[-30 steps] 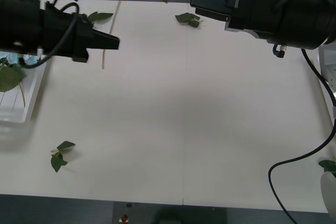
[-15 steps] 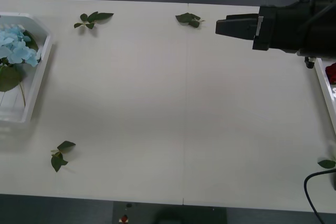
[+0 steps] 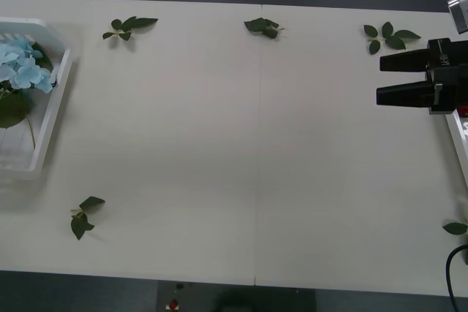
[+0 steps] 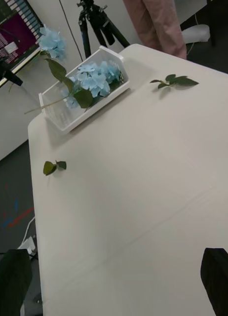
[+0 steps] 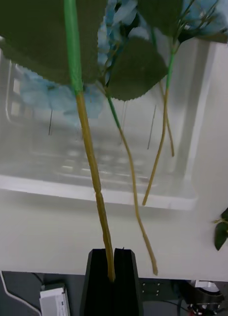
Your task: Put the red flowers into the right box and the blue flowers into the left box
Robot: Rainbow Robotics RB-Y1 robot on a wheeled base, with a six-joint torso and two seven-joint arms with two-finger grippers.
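Observation:
My left gripper (image 5: pixel 111 254) is shut on the yellowish stem of a blue flower (image 5: pixel 77 94), which hangs over the left box (image 5: pixel 94 187). More blue flowers (image 3: pixel 22 67) lie in the left box (image 3: pixel 55 107) at the table's left edge. In the right wrist view the held blue flower (image 4: pixel 51 42) stands above the left box (image 4: pixel 64 121). My right gripper (image 3: pixel 379 78) is open and holds nothing, at the table's right side beside the right box (image 3: pixel 459 144). Its fingers (image 4: pixel 217 276) are wide apart. The red flowers in the right box are mostly out of view.
Loose green leaf sprigs lie on the white table: three along the far edge (image 3: pixel 130 27) (image 3: pixel 262 27) (image 3: pixel 387 34), one at the near left (image 3: pixel 84 217) and one at the near right (image 3: pixel 455 229). A tripod (image 4: pixel 96 22) stands beyond the table.
The left arm has swung left out of the front view, carrying the blue flower over the left box. The right arm has drawn back to the right edge.

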